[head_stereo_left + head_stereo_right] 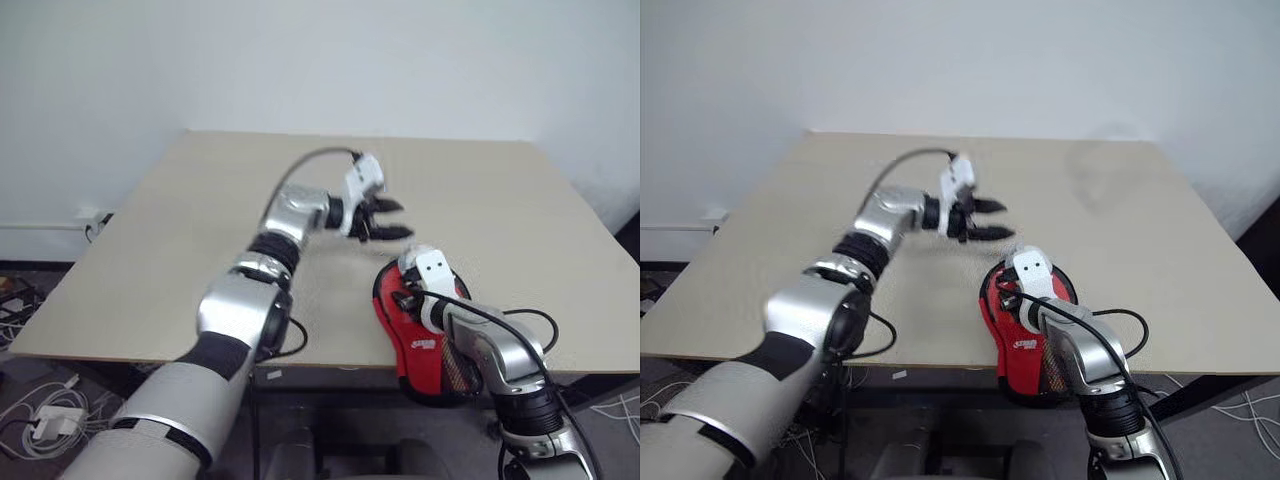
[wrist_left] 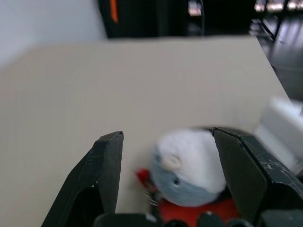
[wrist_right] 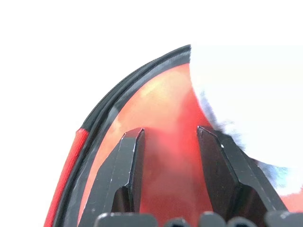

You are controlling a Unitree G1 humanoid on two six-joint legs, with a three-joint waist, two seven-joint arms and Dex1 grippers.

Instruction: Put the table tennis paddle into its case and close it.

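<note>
The red case [image 1: 424, 345], with black edging and a small white logo, lies at the table's front edge on the right and overhangs it. My right gripper [image 3: 170, 130] rests on the case's red surface [image 3: 165, 104]; its fingers stand apart with nothing between them. My left gripper [image 1: 403, 220] hovers open above the table just beyond the case, pointing right. A small grey-white plush lump [image 2: 189, 172] sits at the case's far end, close ahead of the left gripper and beside the right fingers [image 3: 222, 161]. The table tennis paddle is hidden.
The beige table [image 1: 200, 250] stretches bare to the left and back, up to a white wall. Cables and a power strip [image 1: 45, 425] lie on the floor at the left. Dark furniture stands beyond the table in the left wrist view.
</note>
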